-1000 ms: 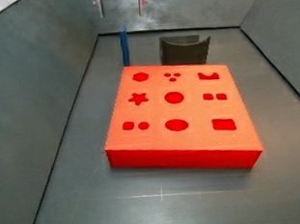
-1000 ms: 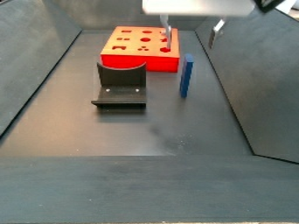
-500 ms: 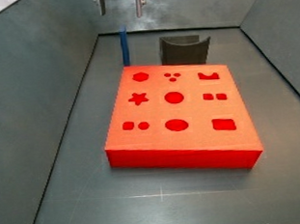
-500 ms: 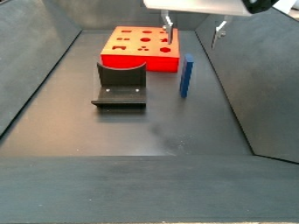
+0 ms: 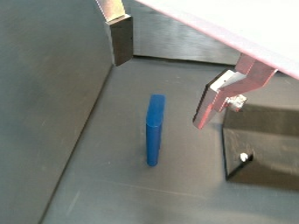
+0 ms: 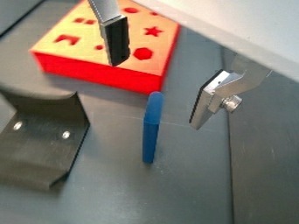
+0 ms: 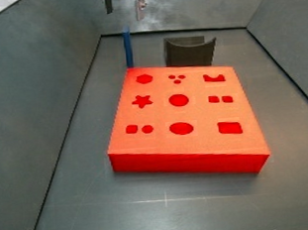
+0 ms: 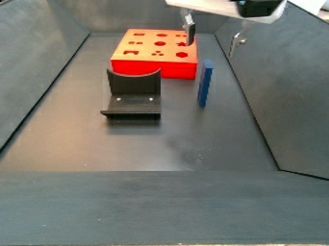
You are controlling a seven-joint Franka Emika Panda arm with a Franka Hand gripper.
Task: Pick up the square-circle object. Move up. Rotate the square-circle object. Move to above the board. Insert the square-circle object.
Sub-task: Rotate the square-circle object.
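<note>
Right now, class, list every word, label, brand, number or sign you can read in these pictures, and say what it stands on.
None: no readable text shows in any view.
The board carries only cut-out shapes, no letters or numbers.
The square-circle object is plain blue, unmarked.
The fixture is plain dark, unmarked.
The gripper hangs above the square-circle object, jaws open, with no label visible.

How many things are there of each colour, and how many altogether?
Blue: 1, the square-circle object, standing on the floor.
Red: 1, the board.
Dark grey: 1, the fixture.
Silver: 1, the gripper, open, above the blue piece.
Total: 4
</note>
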